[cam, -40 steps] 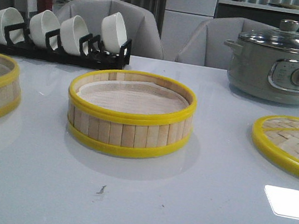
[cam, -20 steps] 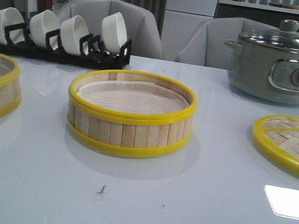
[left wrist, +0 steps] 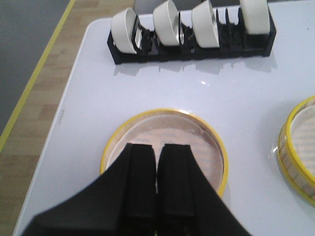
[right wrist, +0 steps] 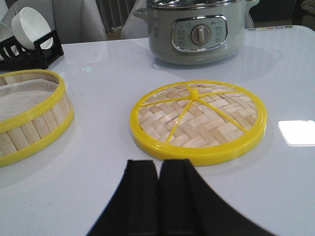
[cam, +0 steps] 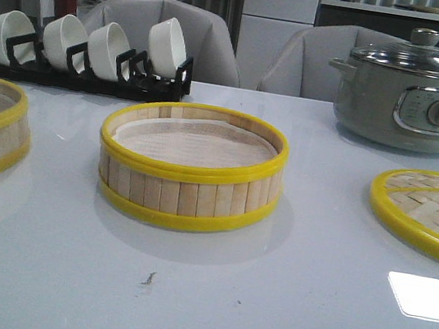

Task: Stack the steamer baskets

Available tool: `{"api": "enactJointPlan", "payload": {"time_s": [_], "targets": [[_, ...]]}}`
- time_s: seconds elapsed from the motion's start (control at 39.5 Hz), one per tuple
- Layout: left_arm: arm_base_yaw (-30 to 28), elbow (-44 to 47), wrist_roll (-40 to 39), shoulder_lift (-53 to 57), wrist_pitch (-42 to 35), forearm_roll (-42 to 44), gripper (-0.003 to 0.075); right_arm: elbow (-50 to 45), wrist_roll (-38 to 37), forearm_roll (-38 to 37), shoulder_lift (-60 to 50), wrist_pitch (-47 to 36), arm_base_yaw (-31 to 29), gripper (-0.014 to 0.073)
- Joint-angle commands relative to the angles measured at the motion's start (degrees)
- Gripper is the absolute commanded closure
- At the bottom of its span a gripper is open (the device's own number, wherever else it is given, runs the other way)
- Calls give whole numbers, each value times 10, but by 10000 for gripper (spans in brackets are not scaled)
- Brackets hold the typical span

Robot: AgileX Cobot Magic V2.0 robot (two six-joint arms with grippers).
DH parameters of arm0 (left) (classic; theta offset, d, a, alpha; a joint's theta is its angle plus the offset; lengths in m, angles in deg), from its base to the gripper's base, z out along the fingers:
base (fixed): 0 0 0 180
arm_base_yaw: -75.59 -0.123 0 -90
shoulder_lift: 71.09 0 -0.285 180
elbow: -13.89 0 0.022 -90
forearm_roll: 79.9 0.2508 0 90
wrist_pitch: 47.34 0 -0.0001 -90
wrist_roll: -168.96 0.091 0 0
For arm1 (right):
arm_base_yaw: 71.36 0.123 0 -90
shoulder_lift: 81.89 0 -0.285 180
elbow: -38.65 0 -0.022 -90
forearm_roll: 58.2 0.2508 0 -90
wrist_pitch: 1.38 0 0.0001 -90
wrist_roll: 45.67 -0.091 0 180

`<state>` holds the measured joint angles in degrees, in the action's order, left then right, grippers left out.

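Nothing stacked: I am hovering my left claw (left wrist: 156,196), pressed together, over the left basket (left wrist: 165,142); the centre basket (cam: 191,166) and lid (right wrist: 198,121) are lying apart, and my right claw (right wrist: 157,201) is likewise closed and empty.

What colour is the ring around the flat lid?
Bright yellow, around the woven lid; clearest in the right wrist view.

Dining/kitchen demo rm: bowl rack (cam: 82,61), electric pot (cam: 411,98), chairs (cam: 165,32).
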<state>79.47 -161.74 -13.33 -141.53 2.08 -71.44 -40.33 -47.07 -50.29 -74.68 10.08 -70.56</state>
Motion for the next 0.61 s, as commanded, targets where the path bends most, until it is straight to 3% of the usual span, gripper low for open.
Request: {"api": "enactJointPlan", "payload": {"time_s": [0.0,0.58], "targets": [[4,-22,2,0,-7,3,634,9,2,2,-12,-48,-3,537],[4,-22,4,-11,15,8,634,9,2,2,-12,-48,-3,537]]}}
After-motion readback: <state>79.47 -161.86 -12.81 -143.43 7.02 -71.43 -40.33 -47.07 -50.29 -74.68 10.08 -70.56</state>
